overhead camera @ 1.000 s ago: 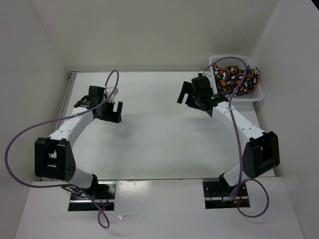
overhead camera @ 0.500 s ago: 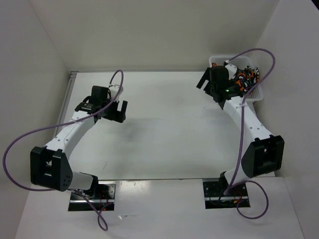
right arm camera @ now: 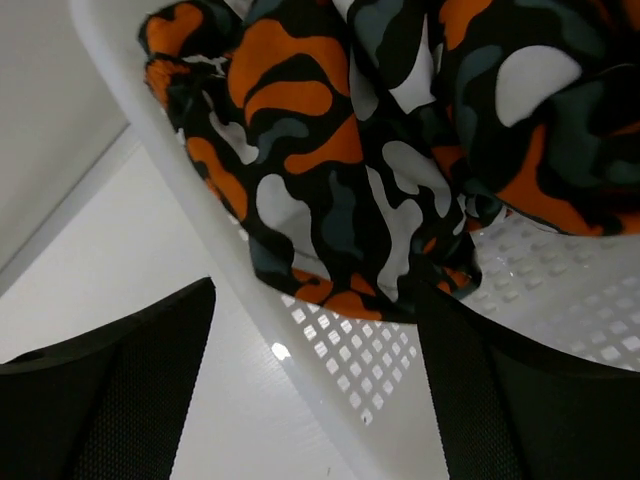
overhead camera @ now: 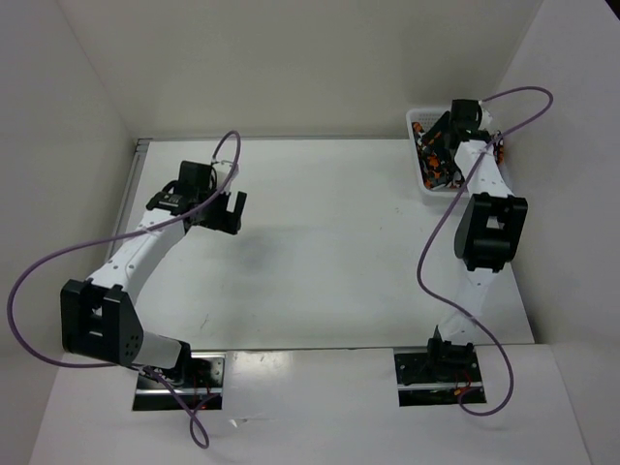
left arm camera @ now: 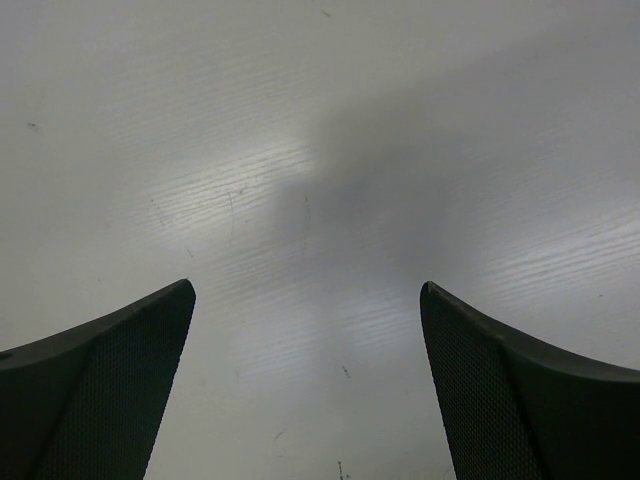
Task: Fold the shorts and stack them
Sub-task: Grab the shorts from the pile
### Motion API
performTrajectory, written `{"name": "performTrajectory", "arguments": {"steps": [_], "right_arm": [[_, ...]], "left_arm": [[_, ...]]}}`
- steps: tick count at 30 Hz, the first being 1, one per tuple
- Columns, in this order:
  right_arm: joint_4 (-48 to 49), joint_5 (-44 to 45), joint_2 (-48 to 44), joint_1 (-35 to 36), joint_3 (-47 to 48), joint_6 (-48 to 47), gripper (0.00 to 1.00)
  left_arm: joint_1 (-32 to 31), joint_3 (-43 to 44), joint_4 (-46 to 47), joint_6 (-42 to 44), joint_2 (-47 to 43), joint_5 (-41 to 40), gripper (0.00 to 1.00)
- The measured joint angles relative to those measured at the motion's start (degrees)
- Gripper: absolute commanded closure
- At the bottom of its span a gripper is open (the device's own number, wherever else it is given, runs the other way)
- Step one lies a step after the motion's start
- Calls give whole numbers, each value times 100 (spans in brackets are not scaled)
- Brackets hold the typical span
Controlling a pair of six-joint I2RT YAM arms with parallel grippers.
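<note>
The shorts (right arm camera: 330, 150), printed in orange, dark grey, black and white blotches, lie bunched in the white mesh basket (right arm camera: 340, 350). In the top view the shorts (overhead camera: 433, 167) show only partly under my right arm. My right gripper (right arm camera: 318, 290) is open, over the cloth inside the basket, by its left wall. It holds nothing. In the top view the right gripper (overhead camera: 438, 147) hangs over the basket (overhead camera: 417, 118) at the far right. My left gripper (overhead camera: 231, 213) is open and empty over the bare table (left arm camera: 300, 150); its jaws are wide apart in the left wrist view (left arm camera: 307, 290).
White walls close in the table at the back and on both sides. The basket stands in the far right corner against the wall. Purple cables loop off both arms (overhead camera: 232, 145).
My right arm has swung from the left of the basket and now reaches over the basket. The left arm has shifted only slightly.
</note>
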Motion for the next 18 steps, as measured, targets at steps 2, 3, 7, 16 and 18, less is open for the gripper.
{"name": "performTrajectory", "arguments": {"steps": [2, 3, 7, 16, 18], "right_arm": [[-131, -87, 446, -13, 334, 26, 26], [-166, -114, 553, -17, 402, 22, 31], [-284, -177, 743, -79, 586, 153, 72], [-264, 74, -192, -66, 356, 199, 100], [-168, -227, -798, -20, 232, 98, 100]], "left_arm": [[0, 129, -157, -2, 9, -118, 0], [0, 181, -199, -2, 9, -164, 0], [0, 413, -319, -2, 9, -332, 0], [0, 522, -472, -2, -76, -533, 0], [0, 673, -533, -2, -96, -494, 0]]}}
